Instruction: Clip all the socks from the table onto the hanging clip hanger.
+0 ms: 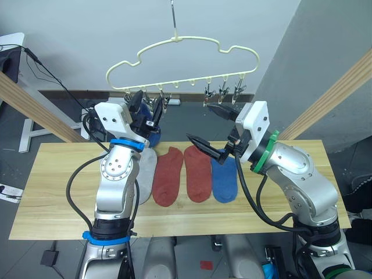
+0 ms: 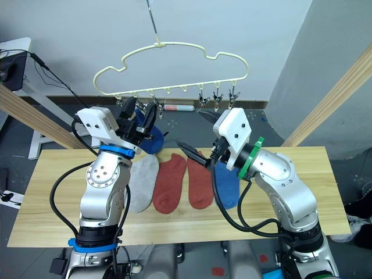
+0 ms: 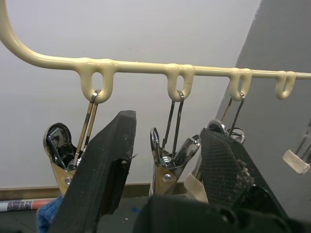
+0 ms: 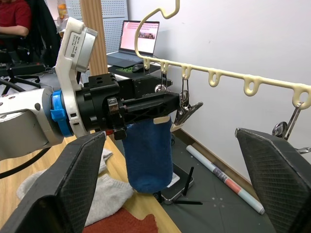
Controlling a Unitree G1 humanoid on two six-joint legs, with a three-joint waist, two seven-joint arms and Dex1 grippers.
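The cream clip hanger (image 1: 180,39) hangs above the table (image 1: 58,192) with metal clips along its lower bar. My left gripper (image 1: 145,109) is raised to the clips on the left, open, its fingers (image 3: 104,165) either side of one clip (image 3: 167,160) without touching it. A blue sock (image 4: 148,155) hangs just below that gripper, apparently from the neighbouring clip. On the table lie two grey socks (image 1: 146,174), two rust red socks (image 1: 167,175) (image 1: 197,173) and another blue sock (image 1: 224,179). My right gripper (image 1: 197,121) hovers open and empty above the socks, below the right-hand clips.
Slanted wooden poles (image 1: 40,110) (image 1: 331,99) stand at both ends of the table. A rolled paper (image 2: 183,108) lies on the floor behind. A laptop (image 4: 138,39) and a seated person in red (image 4: 14,19) are off to the side.
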